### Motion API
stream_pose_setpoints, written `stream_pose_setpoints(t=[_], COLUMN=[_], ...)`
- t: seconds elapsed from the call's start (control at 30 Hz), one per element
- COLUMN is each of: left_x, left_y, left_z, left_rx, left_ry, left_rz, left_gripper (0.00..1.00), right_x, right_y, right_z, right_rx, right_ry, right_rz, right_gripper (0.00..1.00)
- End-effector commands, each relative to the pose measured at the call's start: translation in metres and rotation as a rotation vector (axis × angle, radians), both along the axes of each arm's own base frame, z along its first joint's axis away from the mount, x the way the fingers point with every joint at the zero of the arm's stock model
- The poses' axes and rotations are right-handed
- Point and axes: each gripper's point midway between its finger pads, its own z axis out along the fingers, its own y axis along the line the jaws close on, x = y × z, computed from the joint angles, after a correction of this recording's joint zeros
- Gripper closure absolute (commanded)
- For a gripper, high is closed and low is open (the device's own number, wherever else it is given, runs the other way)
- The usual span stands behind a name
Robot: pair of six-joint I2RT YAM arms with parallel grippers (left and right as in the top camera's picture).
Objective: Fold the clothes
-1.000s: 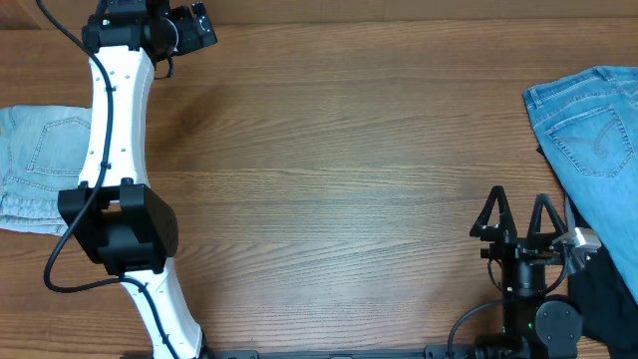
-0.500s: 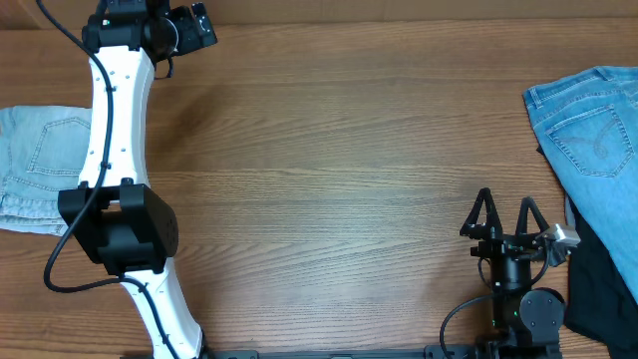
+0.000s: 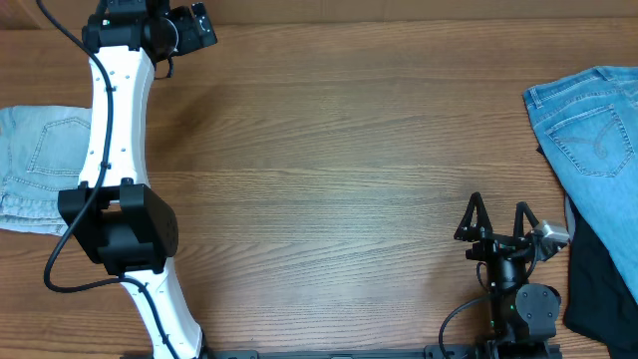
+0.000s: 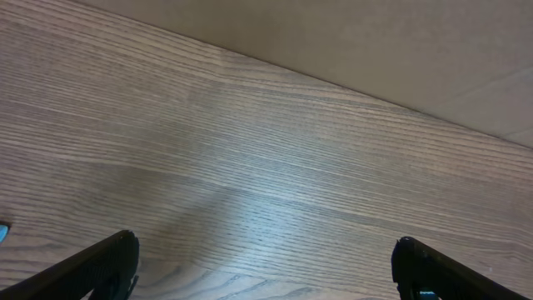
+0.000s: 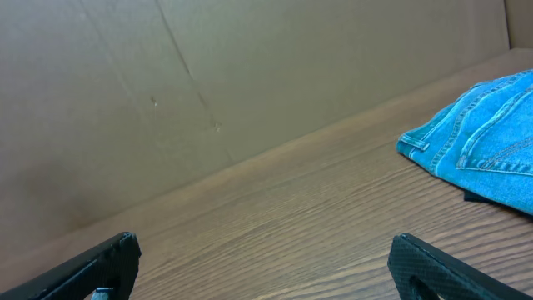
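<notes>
The pale light-blue denim shorts point(image 3: 35, 165) lie folded at the table's left edge, partly hidden behind my left arm. My left gripper point(image 4: 262, 258) is open and empty over bare wood at the far back left, away from the shorts; its wrist shows in the overhead view point(image 3: 189, 27). My right gripper point(image 3: 495, 206) is open and empty near the front right, and it also shows in the right wrist view point(image 5: 262, 267). Neither gripper touches any cloth.
Medium-blue jeans point(image 3: 598, 130) lie at the right edge, also seen in the right wrist view point(image 5: 479, 137). A black cloth point(image 3: 603, 294) lies under them at the front right. A cardboard wall point(image 5: 250, 83) stands behind the table.
My right gripper has moved left and a little toward the front edge, away from the jeans. The left arm has not moved.
</notes>
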Motion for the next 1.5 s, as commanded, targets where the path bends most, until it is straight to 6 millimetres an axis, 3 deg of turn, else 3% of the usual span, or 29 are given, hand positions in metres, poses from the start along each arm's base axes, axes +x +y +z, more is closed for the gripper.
stream_pose_setpoints(t=[0.0,0.23,0.3,0.4,0.5,0.6,0.73,0.87,0.97,1.0,1.13,1.3,1.37,1.47], left_x=[0.001,-0.004,-0.016,-0.051,-0.095,-0.148,-0.228,-0.310,-0.353,-0.369,-0.389,-0.370,-0.353,-0.340], left_y=[-0.002,-0.002,-0.003,-0.005,-0.004,0.011,0.009,0.008,0.013,0.015,0.018,0.019,0.020,0.022], left_z=[0.008,0.009,0.033,0.110,0.191,0.236,0.270,0.282,0.265,0.251,0.202,0.122,0.075,0.040], left_rx=[-0.016,-0.013,-0.009,-0.003,0.034,0.131,0.140,0.154,0.178,0.189,0.205,0.144,0.095,0.091], left_ry=[-0.017,-0.007,-0.032,-0.153,-0.322,-0.391,-0.432,-0.470,-0.476,-0.476,-0.451,-0.519,-0.592,-0.687], left_rz=[0.008,0.010,0.011,0.008,0.012,0.072,0.086,0.105,0.140,0.155,0.175,0.220,0.255,0.265], left_gripper=[0.00,0.00,0.00,0.00,0.00,0.00,0.00,0.00,0.00,0.00,0.00,0.00,0.00,0.00], right_x=[0.000,0.000,0.000,0.000,0.000,0.000,0.000,0.000,0.000,0.000,0.000,0.000,0.000,0.000], right_y=[0.001,0.001,0.001,0.001,0.001,0.000,0.001,0.000,0.000,0.000,0.001,0.001,0.001,0.001], right_z=[-0.002,-0.002,-0.002,-0.002,-0.002,-0.002,-0.002,-0.002,-0.002,-0.002,-0.002,-0.002,-0.002,-0.002], right_rx=[-0.009,-0.009,-0.009,-0.009,-0.009,-0.009,-0.009,-0.009,-0.009,-0.009,-0.009,-0.009,-0.009,-0.009], right_ry=[-0.003,-0.002,-0.003,-0.003,-0.002,-0.003,-0.002,-0.003,-0.002,-0.003,-0.002,-0.003,-0.002,-0.003], right_rz=[0.005,0.005,0.005,0.005,0.005,0.004,0.005,0.004,0.004,0.004,0.005,0.005,0.005,0.005], right_gripper=[0.00,0.00,0.00,0.00,0.00,0.00,0.00,0.00,0.00,0.00,0.00,0.00,0.00,0.00])
